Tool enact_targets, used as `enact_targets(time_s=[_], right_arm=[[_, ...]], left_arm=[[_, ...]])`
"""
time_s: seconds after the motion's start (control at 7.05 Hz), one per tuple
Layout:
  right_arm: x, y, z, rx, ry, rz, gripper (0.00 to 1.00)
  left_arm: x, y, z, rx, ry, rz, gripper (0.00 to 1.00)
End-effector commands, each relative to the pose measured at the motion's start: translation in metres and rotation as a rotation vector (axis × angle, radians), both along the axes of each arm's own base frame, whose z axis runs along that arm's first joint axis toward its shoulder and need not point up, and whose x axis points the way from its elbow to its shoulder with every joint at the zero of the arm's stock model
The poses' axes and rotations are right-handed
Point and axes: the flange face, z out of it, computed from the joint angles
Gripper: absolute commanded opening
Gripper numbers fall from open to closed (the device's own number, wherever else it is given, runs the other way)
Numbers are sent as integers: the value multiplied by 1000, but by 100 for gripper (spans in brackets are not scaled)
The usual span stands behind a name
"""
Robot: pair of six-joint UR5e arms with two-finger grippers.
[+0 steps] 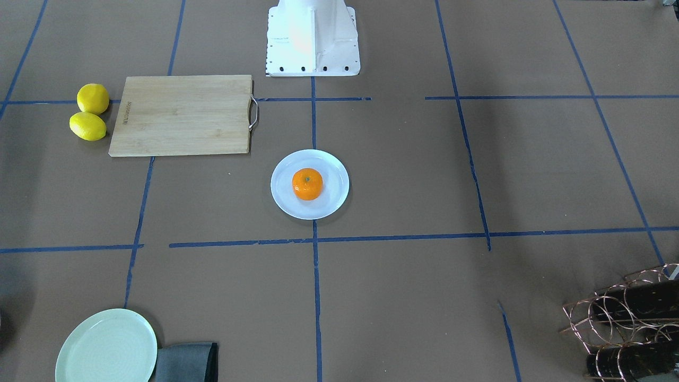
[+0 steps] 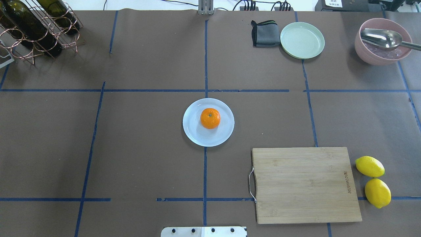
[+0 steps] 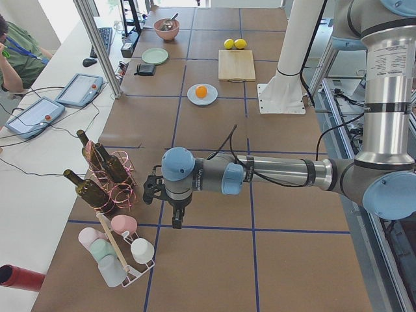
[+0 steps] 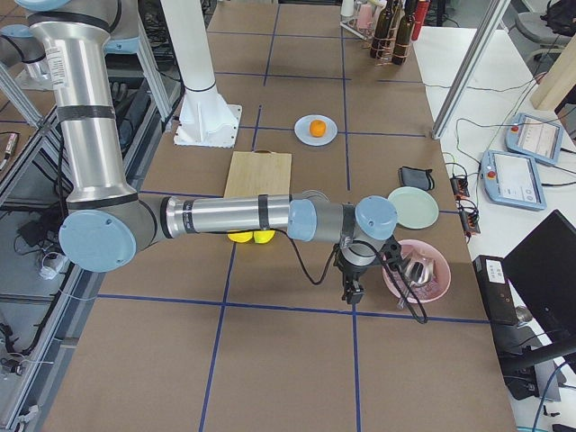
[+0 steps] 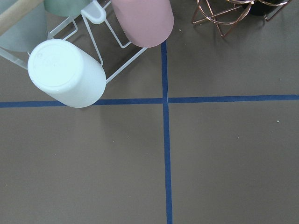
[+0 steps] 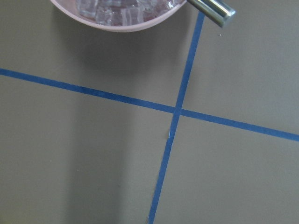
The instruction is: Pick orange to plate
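**Front-facing view.** The orange (image 1: 307,184) is seen resting on the plate (image 1: 333,200), near its middle, stem dot upward. The plate is set on the surface (image 1: 424,175), over a blue tape line. A cutting board (image 1: 183,114) is noted closer to the robot base (image 1: 313,37), with two lemons (image 1: 93,98) just beside its edge. A mint plate (image 1: 106,347) and a grey cloth (image 1: 185,362) are recorded touching at the lower left.

**Overhead view.** The same layout is confirmed. A pink bowl (image 2: 368,56) holding a metal spoon (image 2: 381,38) is noted at the far right corner, and a bottle rack (image 2: 39,33) at the far left.

**Exterior left.** The left end effector (image 3: 175,220) is held pointing down over the surface, near a cup rack (image 3: 120,253) and well apart from the plate. It is wide open.

**Exterior right.** The right end effector (image 4: 351,292) is held pointing down just beside the pink bowl, well apart from the plate. It is wide open.

**Left wrist view.** A white cup (image 5: 65,72) and a pink cup (image 5: 142,21) are seen above a tape crossing.

**Right wrist view.** The bowl rim and the spoon handle are seen at the top edge, above another tape crossing.
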Motion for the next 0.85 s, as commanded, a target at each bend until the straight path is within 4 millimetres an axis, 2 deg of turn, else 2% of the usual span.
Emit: enact_targets(time_s=[0.0, 0.14, 0.28, 0.71], right_arm=[[17, 20, 18, -9, 3, 93, 100], [16, 30, 29, 17, -1, 150, 100], [16, 32, 28, 24, -7, 213, 100], [24, 30, 20, -13, -31, 253, 100]], left_arm=[[0, 1, 3, -6, -2, 0, 100], [0, 1, 4, -8, -1, 0, 100], [0, 2, 4, -8, -3, 0, 100], [0, 2, 5, -9, -3, 0, 100]])
